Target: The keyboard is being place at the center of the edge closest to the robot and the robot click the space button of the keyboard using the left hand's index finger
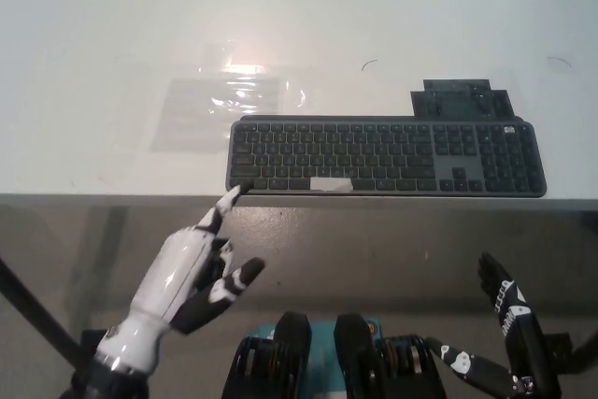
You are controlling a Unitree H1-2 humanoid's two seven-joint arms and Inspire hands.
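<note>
A dark grey keyboard (385,157) lies on the white table (112,35), along the edge nearest me, a little right of centre. Its space bar (331,185) carries a pale strip of tape. My white left hand (192,273) is raised below the table edge, one finger stretched out with its tip at the keyboard's front left corner, the thumb apart, the other fingers curled in and holding nothing. My black right hand (509,310) rests low at the bottom right, below the table edge, fingers spread.
A clear plastic sheet (224,105) lies on the table, left of and behind the keyboard. A dark flat stand (458,98) sits behind the keyboard's right part. Floor shows below the table edge.
</note>
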